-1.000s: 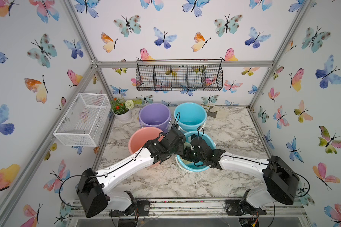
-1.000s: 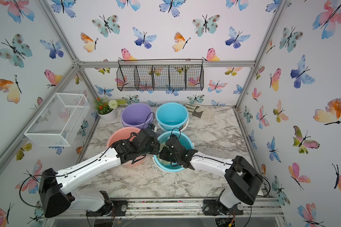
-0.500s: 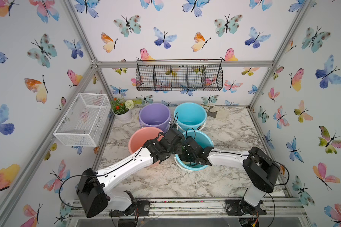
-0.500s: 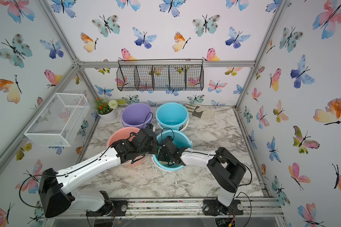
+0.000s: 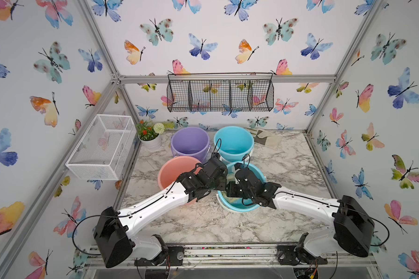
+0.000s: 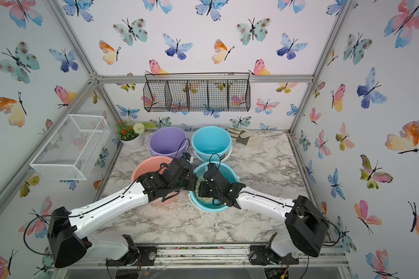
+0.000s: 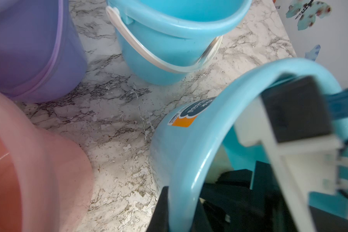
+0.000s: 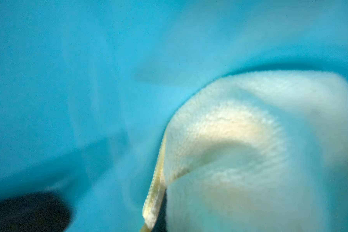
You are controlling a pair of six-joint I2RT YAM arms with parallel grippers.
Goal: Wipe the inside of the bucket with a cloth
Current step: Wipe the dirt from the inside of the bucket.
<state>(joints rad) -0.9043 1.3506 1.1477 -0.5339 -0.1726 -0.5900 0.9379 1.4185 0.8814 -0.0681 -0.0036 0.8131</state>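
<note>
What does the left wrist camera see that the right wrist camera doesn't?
Only the left wrist view: the marble table, purple bucket, pink bucket, a second blue bucket, and the outside of the near blue bucket with its sticker. Only the right wrist view: the pale yellow cloth close up, against that bucket's inner wall. Both: the near blue bucket; the left wrist view catches just a pale sliver inside it, probably the cloth.

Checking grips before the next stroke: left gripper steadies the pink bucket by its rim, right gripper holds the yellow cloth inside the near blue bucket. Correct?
Wrong bucket: the left gripper grips the rim of the near blue bucket, not the pink bucket, as the left wrist view shows. The right gripper does hold the yellow cloth inside the near blue bucket.
</note>
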